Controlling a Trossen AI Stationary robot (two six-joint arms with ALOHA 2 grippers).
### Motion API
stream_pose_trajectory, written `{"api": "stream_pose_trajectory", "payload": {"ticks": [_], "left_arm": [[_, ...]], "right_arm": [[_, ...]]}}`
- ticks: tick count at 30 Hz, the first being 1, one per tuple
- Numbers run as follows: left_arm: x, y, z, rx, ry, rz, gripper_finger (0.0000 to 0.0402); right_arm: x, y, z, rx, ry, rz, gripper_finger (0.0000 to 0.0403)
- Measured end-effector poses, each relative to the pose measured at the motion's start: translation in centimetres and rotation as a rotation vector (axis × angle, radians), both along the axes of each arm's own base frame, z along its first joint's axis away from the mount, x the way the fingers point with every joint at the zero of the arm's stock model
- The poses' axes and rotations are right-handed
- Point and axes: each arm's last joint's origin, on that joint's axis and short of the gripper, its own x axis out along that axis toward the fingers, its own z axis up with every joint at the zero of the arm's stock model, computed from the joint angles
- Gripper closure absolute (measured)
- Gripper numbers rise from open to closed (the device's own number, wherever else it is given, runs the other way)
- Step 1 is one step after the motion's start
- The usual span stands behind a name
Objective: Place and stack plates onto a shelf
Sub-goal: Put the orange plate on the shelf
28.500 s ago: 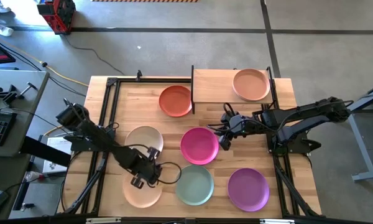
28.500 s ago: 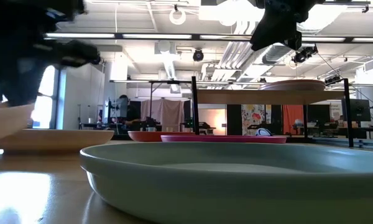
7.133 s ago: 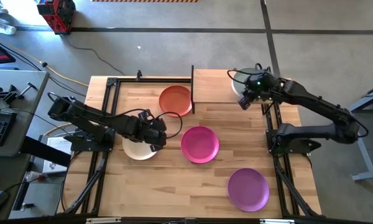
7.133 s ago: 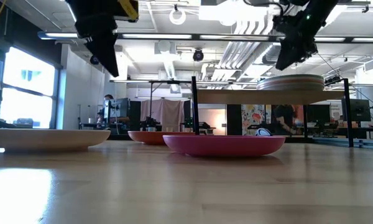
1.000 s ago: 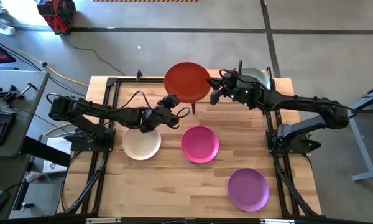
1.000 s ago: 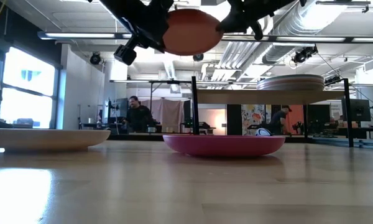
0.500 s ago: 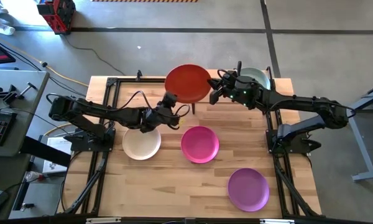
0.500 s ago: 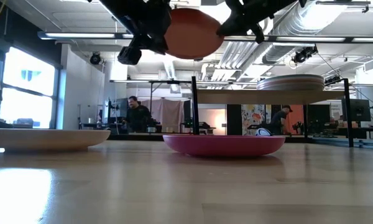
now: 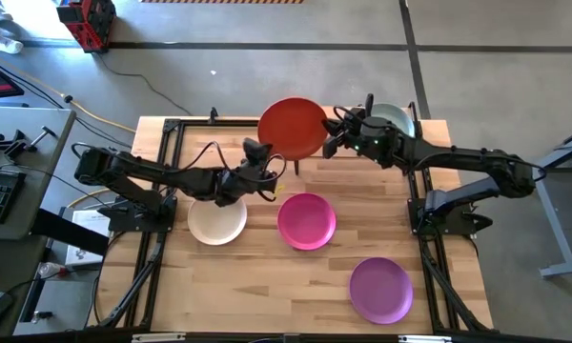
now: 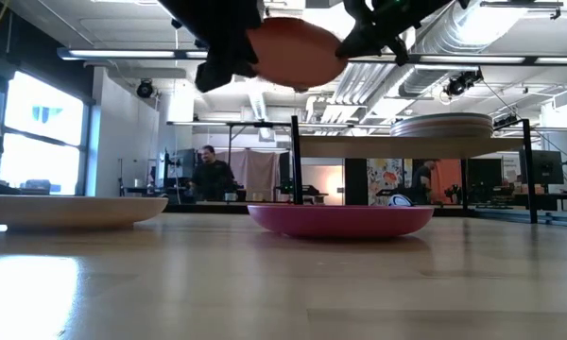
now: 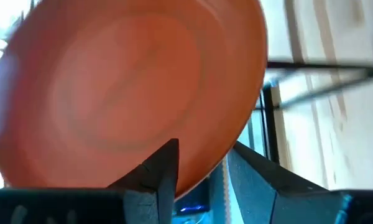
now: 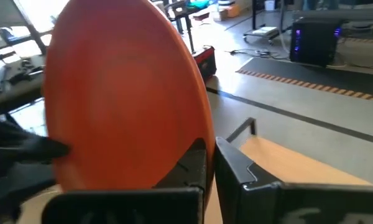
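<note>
Above the middle top of the high view, your two grippers meet on the orange-red plate (image 9: 293, 126), which hangs in the air over the left end of the shelf (image 9: 338, 143). Your left gripper (image 9: 264, 159) is letting go of the plate's lower left rim, and its wrist view shows both fingers (image 11: 165, 168) parted on either side of that rim. Your right gripper (image 9: 332, 139) clamps the plate's right rim, its fingers (image 12: 196, 163) closed on the edge. You have a stack of plates (image 9: 393, 119) at the shelf's right end, a pale green one on top. On the tabletop (image 9: 267, 286) lie the cream plate (image 9: 217, 220) left of centre, the magenta plate (image 9: 307, 220) at centre, and the purple plate (image 9: 380, 290) lower right.
</note>
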Motion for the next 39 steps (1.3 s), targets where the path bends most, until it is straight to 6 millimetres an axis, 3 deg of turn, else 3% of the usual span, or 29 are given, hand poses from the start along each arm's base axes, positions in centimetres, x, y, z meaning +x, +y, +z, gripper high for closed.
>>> {"api": "stream_pose_trajectory", "payload": {"ticks": [5,16,27,39], "left_arm": [[0.3,-0.9,0.9,-0.015,-0.148,0.007,0.0279],[0.2,-2.0,1.3,-0.047,-0.254,0.041,0.0280],[-0.1,-2.9,1.2,-0.061,-0.323,0.106,0.0282],[-0.4,-4.9,1.2,-0.107,-0.386,0.065,0.0282]], "right_arm": [[-0.7,-0.6,0.5,-0.004,-0.019,-0.026,0.0402],[-3.4,-2.8,1.5,-0.006,-0.017,-0.130,0.0402],[-6.0,-7.2,1.2,0.041,-0.021,-0.173,0.0403],[-8.4,-10.0,-0.9,0.236,0.080,-0.127,0.0403]]}}
